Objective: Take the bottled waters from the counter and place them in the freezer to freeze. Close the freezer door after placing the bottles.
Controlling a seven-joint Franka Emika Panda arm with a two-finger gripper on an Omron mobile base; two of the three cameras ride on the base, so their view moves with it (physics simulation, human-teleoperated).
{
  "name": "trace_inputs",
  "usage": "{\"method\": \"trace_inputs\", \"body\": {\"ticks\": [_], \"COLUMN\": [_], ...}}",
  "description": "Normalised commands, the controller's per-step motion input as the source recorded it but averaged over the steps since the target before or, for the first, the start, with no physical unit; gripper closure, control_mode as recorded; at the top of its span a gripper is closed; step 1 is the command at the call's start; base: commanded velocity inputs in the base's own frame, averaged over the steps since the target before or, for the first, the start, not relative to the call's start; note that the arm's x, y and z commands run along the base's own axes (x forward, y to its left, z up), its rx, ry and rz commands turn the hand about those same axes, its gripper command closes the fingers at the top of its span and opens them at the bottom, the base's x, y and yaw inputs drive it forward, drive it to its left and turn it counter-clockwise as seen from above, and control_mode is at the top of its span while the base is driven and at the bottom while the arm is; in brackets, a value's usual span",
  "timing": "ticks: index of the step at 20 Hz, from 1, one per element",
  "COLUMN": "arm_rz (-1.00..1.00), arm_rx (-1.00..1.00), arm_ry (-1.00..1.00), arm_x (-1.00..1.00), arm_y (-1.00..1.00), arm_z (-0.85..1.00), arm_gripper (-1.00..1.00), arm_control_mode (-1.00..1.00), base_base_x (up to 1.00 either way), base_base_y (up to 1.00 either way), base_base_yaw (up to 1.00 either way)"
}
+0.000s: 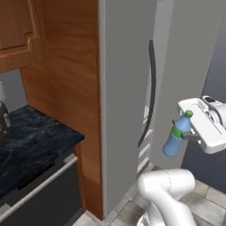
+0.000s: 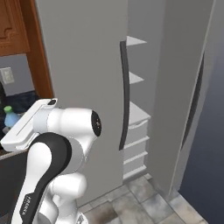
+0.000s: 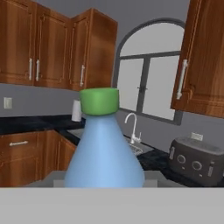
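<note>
My gripper (image 1: 184, 136) is shut on a pale blue bottled water (image 1: 175, 136) with a green cap, held tilted in the air in front of the freezer (image 1: 126, 88). The same bottle (image 2: 10, 117) peeks out from behind the white hand at the left edge of the right base view, and it stands large and close in the hand view (image 3: 103, 148). The freezer door (image 2: 177, 87), the right-hand grey panel with a dark bar handle (image 2: 195, 103), stands open. White shelves (image 2: 136, 114) show in the gap. The black marbled counter (image 1: 31, 141) lies to the left.
The left grey door (image 2: 83, 65) is closed, with its dark handle (image 2: 124, 100). A brown wooden panel (image 1: 70, 88) separates freezer and counter. A dark toaster (image 3: 197, 162), a sink faucet (image 3: 132, 127) and a window are behind the bottle. The floor is tiled (image 2: 144, 197).
</note>
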Motion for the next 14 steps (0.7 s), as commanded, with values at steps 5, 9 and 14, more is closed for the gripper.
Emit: {"method": "trace_inputs", "body": {"ticks": [5,9,14], "arm_rz": [0.0,0.0,0.0], "arm_rx": [0.0,0.0,0.0], "arm_ry": [0.0,0.0,0.0], "arm_x": [0.0,0.0,0.0], "arm_y": [0.0,0.0,0.0], "arm_z": [0.0,0.0,0.0], "arm_gripper": [1.0,1.0,1.0], "arm_control_mode": [1.0,1.0,1.0], "base_base_x": [0.39,0.3,0.33], "base_base_y": [-0.63,-0.64,-0.49], "base_base_yaw": [0.0,0.0,0.0]}}
